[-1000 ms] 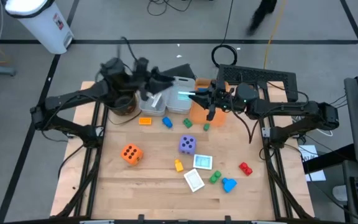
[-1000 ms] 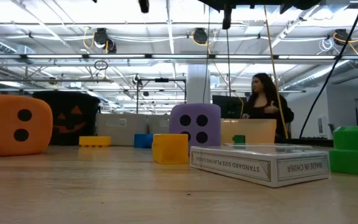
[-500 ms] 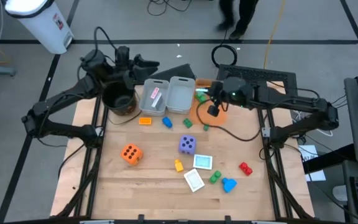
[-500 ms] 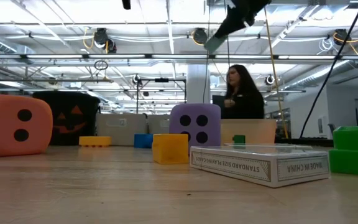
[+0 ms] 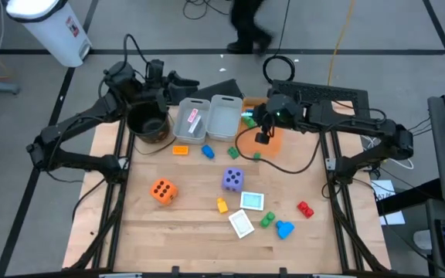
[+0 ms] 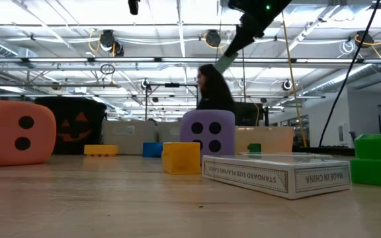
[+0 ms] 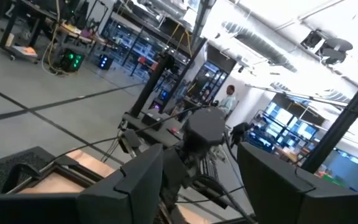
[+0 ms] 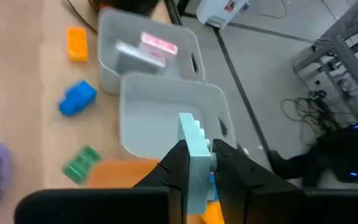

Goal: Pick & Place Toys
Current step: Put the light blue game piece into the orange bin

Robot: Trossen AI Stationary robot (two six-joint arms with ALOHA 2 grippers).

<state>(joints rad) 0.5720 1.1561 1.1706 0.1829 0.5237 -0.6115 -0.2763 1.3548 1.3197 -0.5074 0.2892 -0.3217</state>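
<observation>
A pale teal block (image 8: 194,149) is being pinched edge-on in the right hand (image 8: 196,163), above the boundary between the empty grey bin (image 8: 148,127) and the orange bin (image 5: 272,139) at the far side of the counter (image 5: 191,232). Its long axis is being kept in line with the fingers, studs pointing sideways, toward one finger. If it is being released here, it may strike a rim and tumble out. The left hand (image 7: 201,177) is being held half open, empty, above the black pot (image 5: 147,122).

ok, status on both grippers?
Right gripper shut on teal block, above orange bin's edge by grey bin. Left gripper up by black pot, empty. Nothing blocking.
</observation>
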